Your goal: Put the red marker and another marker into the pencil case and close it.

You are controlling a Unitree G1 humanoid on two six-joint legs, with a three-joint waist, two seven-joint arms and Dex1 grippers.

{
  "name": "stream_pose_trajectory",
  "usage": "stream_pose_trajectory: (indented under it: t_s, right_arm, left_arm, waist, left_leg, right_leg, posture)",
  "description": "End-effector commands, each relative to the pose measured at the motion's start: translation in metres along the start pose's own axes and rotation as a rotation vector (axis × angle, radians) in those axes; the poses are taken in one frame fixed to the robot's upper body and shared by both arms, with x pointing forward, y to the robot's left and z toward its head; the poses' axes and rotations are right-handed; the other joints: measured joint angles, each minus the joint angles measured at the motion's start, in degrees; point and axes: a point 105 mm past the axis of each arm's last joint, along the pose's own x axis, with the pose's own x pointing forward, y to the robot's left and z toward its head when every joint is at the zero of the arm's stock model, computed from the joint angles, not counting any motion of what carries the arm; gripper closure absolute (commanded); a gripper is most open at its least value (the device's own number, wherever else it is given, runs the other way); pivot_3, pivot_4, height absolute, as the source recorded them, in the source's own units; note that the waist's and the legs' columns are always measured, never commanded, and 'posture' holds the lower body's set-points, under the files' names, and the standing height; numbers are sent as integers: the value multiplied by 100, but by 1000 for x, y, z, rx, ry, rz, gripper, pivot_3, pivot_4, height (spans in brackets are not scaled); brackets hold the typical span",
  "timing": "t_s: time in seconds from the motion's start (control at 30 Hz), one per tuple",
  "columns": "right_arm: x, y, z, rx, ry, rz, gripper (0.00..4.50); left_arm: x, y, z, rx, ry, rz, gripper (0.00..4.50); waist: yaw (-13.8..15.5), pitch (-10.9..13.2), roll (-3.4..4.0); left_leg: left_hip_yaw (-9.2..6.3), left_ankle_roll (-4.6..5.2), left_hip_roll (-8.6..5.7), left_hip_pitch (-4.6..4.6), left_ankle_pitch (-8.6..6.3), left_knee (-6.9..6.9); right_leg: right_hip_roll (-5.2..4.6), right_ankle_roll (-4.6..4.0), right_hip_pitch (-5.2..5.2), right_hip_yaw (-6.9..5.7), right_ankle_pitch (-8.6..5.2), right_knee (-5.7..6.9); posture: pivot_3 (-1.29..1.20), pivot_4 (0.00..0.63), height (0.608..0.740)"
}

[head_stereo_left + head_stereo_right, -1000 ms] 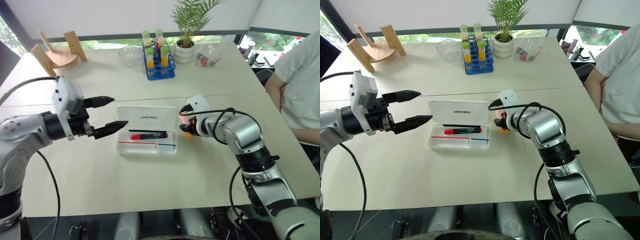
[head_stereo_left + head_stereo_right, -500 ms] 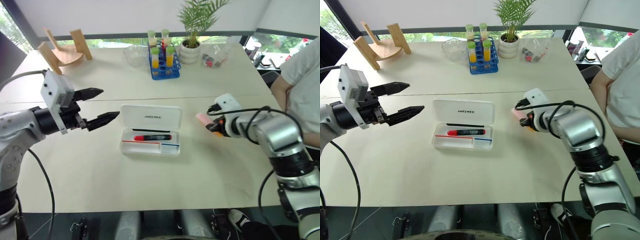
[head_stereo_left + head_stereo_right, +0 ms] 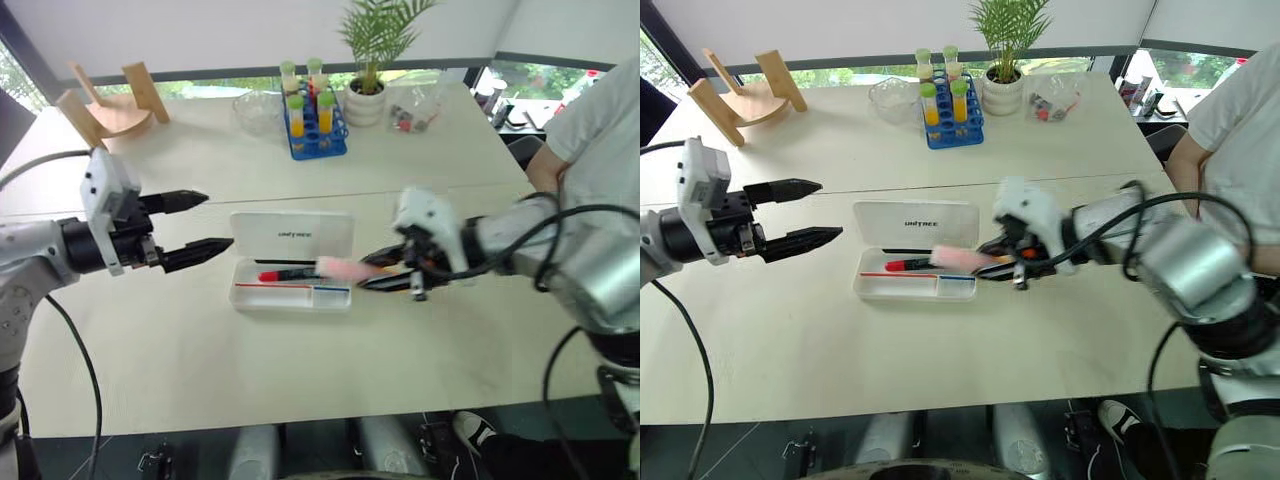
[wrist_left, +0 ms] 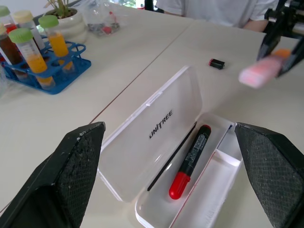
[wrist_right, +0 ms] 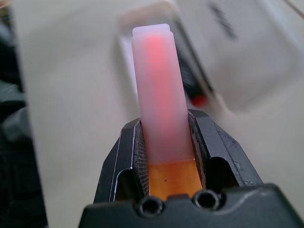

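Head views: pencil case (image 3: 292, 258) sits open on the bench (image 3: 300, 350), lid folded back toward the window. Red marker (image 3: 283, 273) lies in the case's tray, same spot as a second ago. Right gripper (image 3: 385, 272) has swung in from the bench to the right of the case and now hangs at the case's right end, fingers clamped on the highlighter (image 3: 345, 266). A second ago the highlighter was at bench level just right of the case; now it's lifted, pink end pointing left over the tray's right part, orange end in the fingers. Can't tell if it touches the case. Left gripper (image 3: 195, 225) hovers left of the case, fingers spread wide, nothing in them, roughly where it was before. Test tube rack (image 3: 316, 120), potted plant (image 3: 370, 60), glass bowl (image 3: 259, 110) and wooden stand (image 3: 105, 105) sit at the far side, unchanged. A person in a white shirt (image 3: 600, 130) is at the right edge.

Left wrist view: fingers (image 4: 71, 175) wide apart framing the open case (image 4: 156, 142); red marker (image 4: 190, 161) lies in the tray, red end toward the camera. Highlighter (image 4: 261, 73) is in the air beyond the case, blurred. A small dark object (image 4: 217, 63) lies on the bench past the lid.

Right wrist view: fingers (image 5: 137, 156) pinch the highlighter (image 5: 159, 95) at its orange end, pink end sticking out toward the blurred case (image 5: 247, 61).
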Motion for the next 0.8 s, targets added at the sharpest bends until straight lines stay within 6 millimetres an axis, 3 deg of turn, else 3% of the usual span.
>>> stream_pose_trajectory:
  t_s: [0.03,0.33,0.8]
  right_arm:
    - [37,-10,7,-90,-19,15,3674]
    - [85,-9,13,-122,-27,72,3674]
    - [119,-7,17,-97,-26,78,3674]
  left_arm:
    - [-6,0,7,42,2,16,0]
    - [-16,-6,5,29,15,54,0]
    - [-17,-20,-5,-21,47,23,0]
  waist:
    - [-11,1,-3]
    - [7,2,-3]
    - [6,1,-4]
  left_leg:
    - [0,0,2,1,0,0]
    - [-7,-21,3,-51,12,0]
    - [-11,-25,2,-48,14,1]
  right_leg:
    - [2,-1,-1,0,1,1]
    - [-6,-4,-45,-9,2,4]
    - [-6,-5,-44,-14,4,15]
  posture:
    - [0,150,740]
    - [0,150,740]
    - [0,150,740]
